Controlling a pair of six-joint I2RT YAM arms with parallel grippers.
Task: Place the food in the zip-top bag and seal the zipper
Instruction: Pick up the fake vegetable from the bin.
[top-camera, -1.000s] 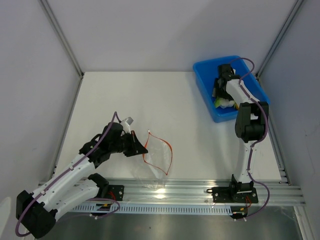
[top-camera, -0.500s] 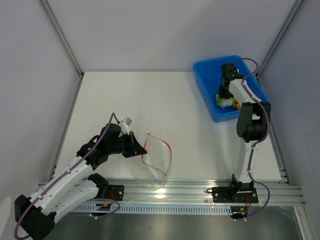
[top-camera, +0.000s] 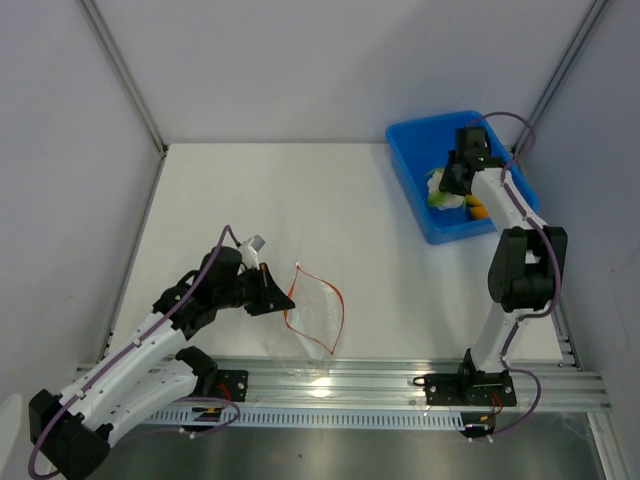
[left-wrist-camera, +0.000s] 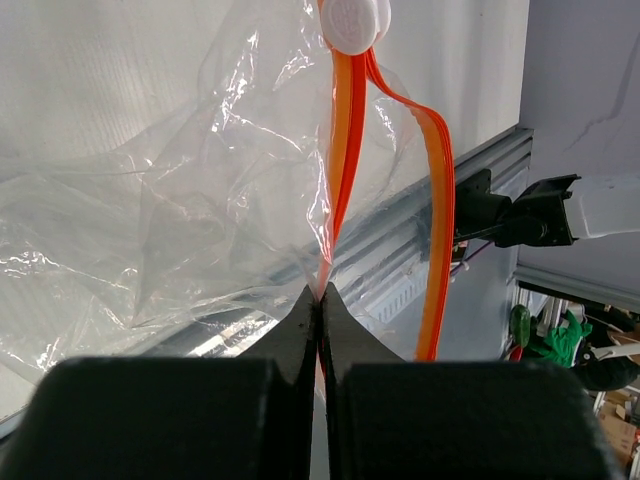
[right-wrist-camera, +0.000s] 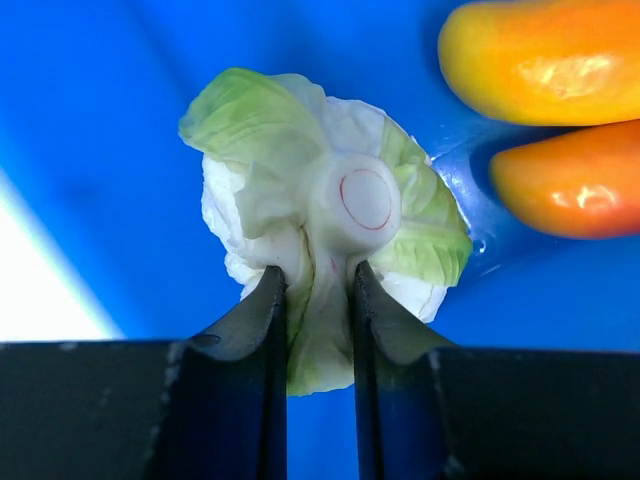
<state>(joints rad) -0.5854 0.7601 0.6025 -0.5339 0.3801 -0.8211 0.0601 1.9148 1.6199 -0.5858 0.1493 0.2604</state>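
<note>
The clear zip-top bag (top-camera: 312, 320) lies near the table's front with its mouth gaping. Its orange-red zipper (left-wrist-camera: 343, 150) runs up to a white slider (left-wrist-camera: 354, 22). My left gripper (left-wrist-camera: 321, 296) is shut on the bag's mouth edge and holds it up. Over the blue bin (top-camera: 418, 190) at the back right, my right gripper (right-wrist-camera: 318, 285) is shut on a white-and-green cauliflower-like food piece (right-wrist-camera: 325, 225), seen in the top view (top-camera: 440, 190) lifted a little above the bin floor. A yellow-orange piece (right-wrist-camera: 545, 60) and a red-orange piece (right-wrist-camera: 570, 180) lie in the bin beside it.
Grey walls with metal corner posts (top-camera: 125, 75) close in the white table (top-camera: 280, 200) on three sides. An aluminium rail (top-camera: 400, 380) runs along the near edge between the arm bases.
My right gripper has closed on the white-and-green piece in the bin and drawn it up. The left gripper keeps its hold on the bag, barely shifted.
</note>
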